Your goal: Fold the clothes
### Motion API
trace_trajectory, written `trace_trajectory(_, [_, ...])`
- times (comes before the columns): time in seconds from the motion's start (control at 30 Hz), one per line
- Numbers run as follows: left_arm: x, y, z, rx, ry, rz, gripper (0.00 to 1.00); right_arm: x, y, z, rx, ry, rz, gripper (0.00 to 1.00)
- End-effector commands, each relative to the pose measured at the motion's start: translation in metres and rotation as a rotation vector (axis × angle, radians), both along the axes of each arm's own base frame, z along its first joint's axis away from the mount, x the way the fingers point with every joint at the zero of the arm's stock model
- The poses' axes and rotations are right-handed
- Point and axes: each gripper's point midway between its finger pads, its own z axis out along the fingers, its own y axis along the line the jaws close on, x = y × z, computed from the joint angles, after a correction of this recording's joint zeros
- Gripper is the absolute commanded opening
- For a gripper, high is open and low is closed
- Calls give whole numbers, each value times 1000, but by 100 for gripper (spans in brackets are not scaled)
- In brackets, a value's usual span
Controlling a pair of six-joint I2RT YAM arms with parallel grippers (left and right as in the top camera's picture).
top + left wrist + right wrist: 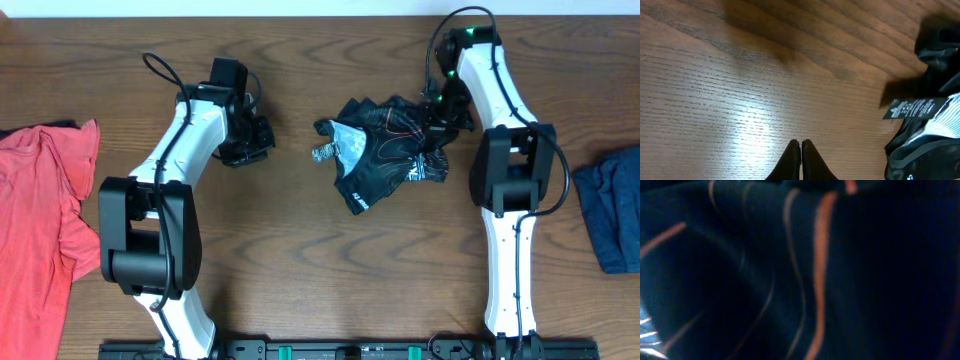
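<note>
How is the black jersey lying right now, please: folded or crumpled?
Crumpled: the jersey lies in an uneven heap, its label sticking out sideways.

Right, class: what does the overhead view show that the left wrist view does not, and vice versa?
Only overhead: the left arm and right arm, a red shirt beside the left one, a blue cloth beside the right one, the whole crumpled jersey. Only left wrist: the left gripper with tips pressed together, and white print on the jersey's black label. Both: the wooden table and the jersey.

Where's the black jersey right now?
Overhead, the black jersey lies crumpled just right of centre, against the right arm, clear of the left pincer.
</note>
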Motion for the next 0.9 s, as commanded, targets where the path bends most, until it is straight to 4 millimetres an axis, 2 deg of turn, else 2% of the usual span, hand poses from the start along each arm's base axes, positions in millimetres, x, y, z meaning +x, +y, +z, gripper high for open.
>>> trace_trajectory(0.0, [-3,1,-6,4,19,9,7,4,-6,-20,-71,-1,7,11])
trace_trajectory(0.03, [-3,1,-6,3,19,9,7,4,-5,-20,-71,-3,8,14])
trace_trajectory(0.07, [-3,1,-6,3,19,9,7,5,-4,-20,-70,-6,9,24])
trace_trajectory(0.1, [-3,1,-6,3,20,9,7,6,-4,-21,-70,-11,9,45])
trace_trajectory(0.13, [-3,1,-6,3,19,9,7,7,-4,-21,-69,-18,9,56])
trace_trajectory(0.23, [-3,1,-6,3,19,9,7,20,-6,-24,-70,-70,13,62])
trace_trajectory(0.27, [-3,1,-6,3,18,9,7,26,-10,-26,-71,-96,16,52])
trace_trajectory(0.3, [-3,1,-6,3,18,9,7,32,-13,-26,-68,-119,12,34])
trace_trajectory(0.33, [-3,1,-6,3,19,9,7,40,-16,-27,-62,-148,0,23])
trace_trajectory(0.4, [-3,1,-6,3,19,9,7,55,-22,-29,-50,-205,-20,19])
trace_trajectory(0.5, [-3,0,-6,-1,20,8,7,75,-26,-30,-17,-283,-48,37])
trace_trajectory(0.53, [-3,-2,-5,-13,21,7,6,82,-24,-29,4,-311,-56,60])
trace_trajectory(0.57, [-4,-5,-4,-31,23,4,7,89,-21,-29,28,-338,-62,87])
trace_trajectory(0.6, [-4,-7,-4,-47,24,2,7,95,-19,-28,45,-360,-63,99])
trace_trajectory(0.7, [-3,-14,-1,-85,19,-5,7,111,-16,-23,60,-425,-67,99])
trace_trajectory(0.77, [-1,-15,-1,-89,10,-5,7,122,-15,-13,62,-463,-105,99])
trace_trajectory(0.87, [6,-17,1,-104,-20,-9,8,140,-15,18,72,-546,-130,99])
